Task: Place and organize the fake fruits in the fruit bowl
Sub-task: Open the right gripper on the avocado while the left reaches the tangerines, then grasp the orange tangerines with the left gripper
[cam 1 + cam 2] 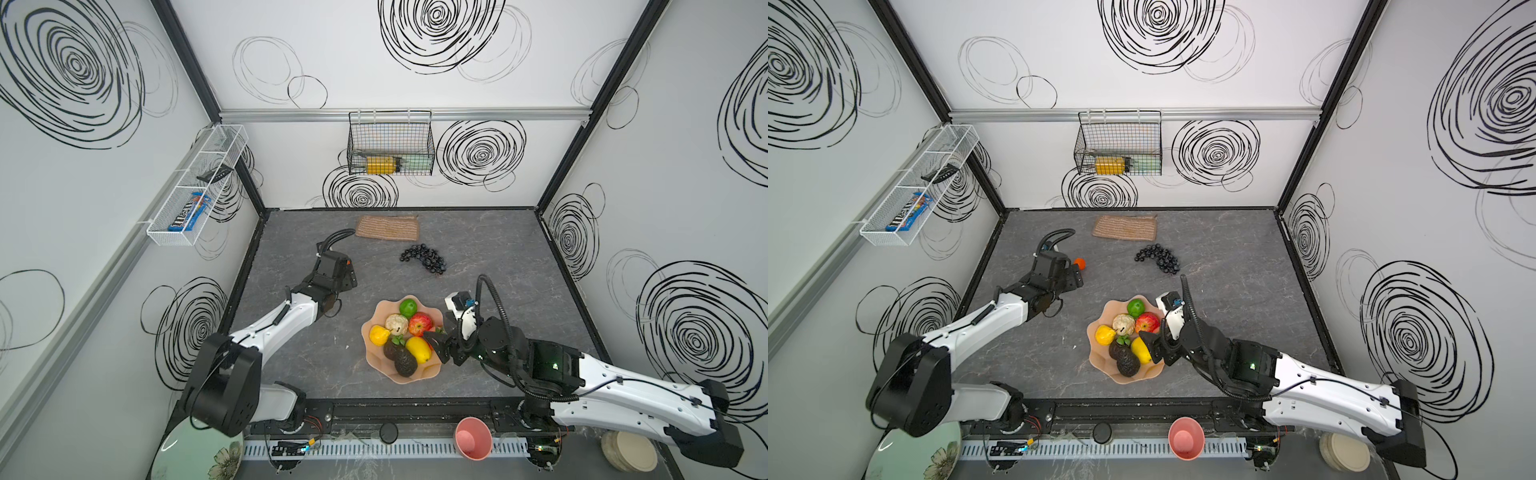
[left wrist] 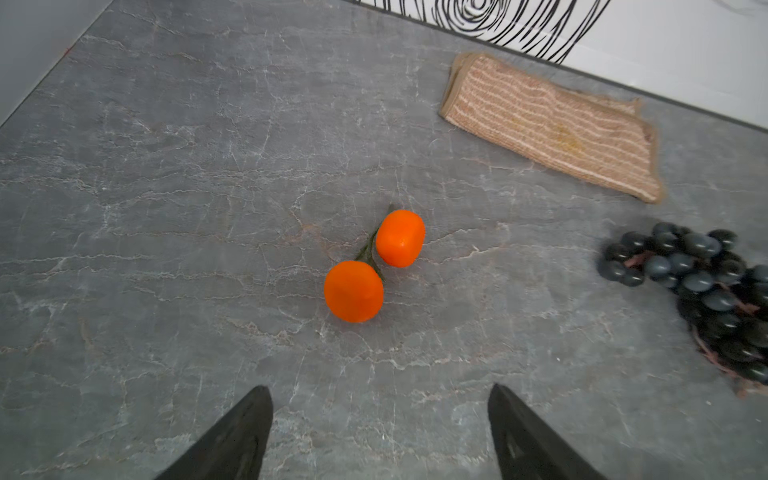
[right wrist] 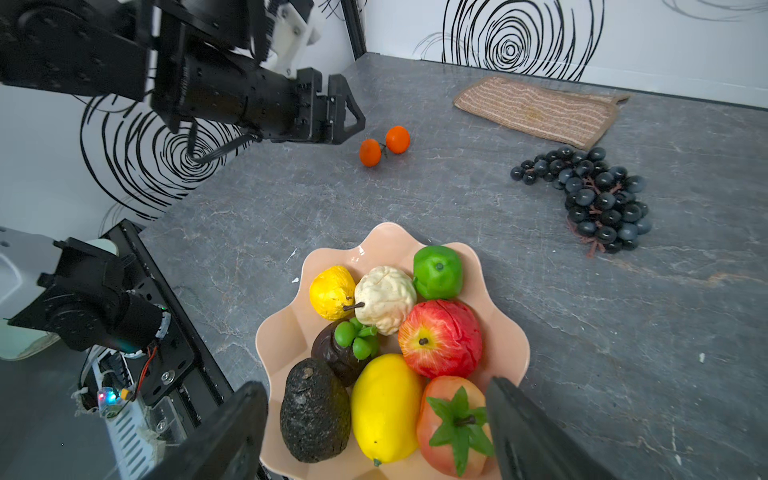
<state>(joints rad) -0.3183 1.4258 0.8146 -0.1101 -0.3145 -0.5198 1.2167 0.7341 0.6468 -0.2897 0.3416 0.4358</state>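
Your left hand (image 2: 379,388) hangs spread near the oranges (image 2: 353,291), far-left table side, probably to grab them; right hand (image 3: 374,382) is spread, empty, over the bowl (image 3: 286,332).

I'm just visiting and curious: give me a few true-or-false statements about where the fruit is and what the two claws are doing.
1. The grape bunch lies in the fruit bowl. False: it lies on the table, outside the bowl.
2. The two oranges sit on the table. True.
3. The left gripper holds an orange. False: it is open and empty.
4. A red apple is in the bowl. True.
5. The right gripper is open above the bowl. True.
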